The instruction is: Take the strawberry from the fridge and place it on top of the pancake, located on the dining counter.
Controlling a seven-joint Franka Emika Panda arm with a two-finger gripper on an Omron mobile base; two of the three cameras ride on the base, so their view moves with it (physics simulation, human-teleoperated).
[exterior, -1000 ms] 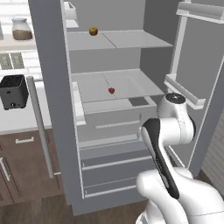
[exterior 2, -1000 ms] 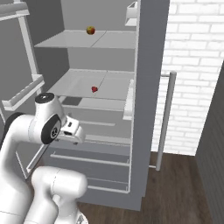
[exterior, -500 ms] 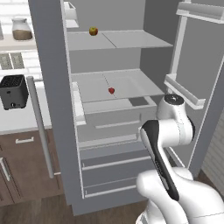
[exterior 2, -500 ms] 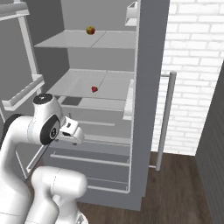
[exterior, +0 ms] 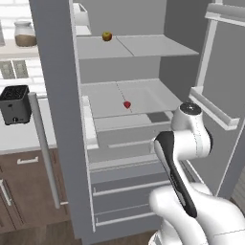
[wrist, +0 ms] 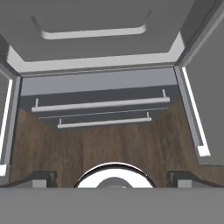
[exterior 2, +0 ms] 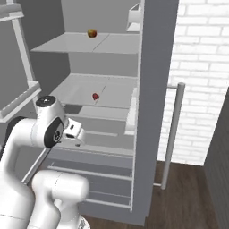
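Fridge (exterior: 62, 119) doors are swung wide and I'm rolling forward toward it, my arm folded up with the elbow at about the height of the middle shelf (exterior: 139, 98). There's the strawberry (exterior: 127, 104), tiny and bright red, sitting alone on that middle shelf, a little back from the front edge; from the right base camera I pick up the same berry (exterior 2: 95, 96) near the shelf's centre. One shelf up, the yellow-and-red apple (exterior: 107, 36) rests toward the left side, well apart from the strawberry.

My claw (wrist: 112, 177) is pointing down and spread as wide as it goes, nothing between the fingertips (wrist: 41, 177), which poke up at the far left and far right of my hand camera's lower edge. Looking along it I see the wood floor (wrist: 109, 144) and the two lower drawers (wrist: 100, 94) with their long bar handles, plus the pale interior above them. So my hand is down low, in front of the drawers, well below the berry and not touching anything.

From the right base camera a piece of my wrist (exterior 2: 74, 132) juts out toward the fridge opening, though the fingers themselves are hard to make out from there.

Off to the left of the fridge, a black toaster (exterior: 14, 103) stands on the white counter (exterior: 19, 139) over dark-brown cabinets, and a glass jar (exterior: 25, 33) sits on a shelf above it. On the right side, white brick wall (exterior 2: 201, 67) beyond the open door's long handle (exterior 2: 172, 134).
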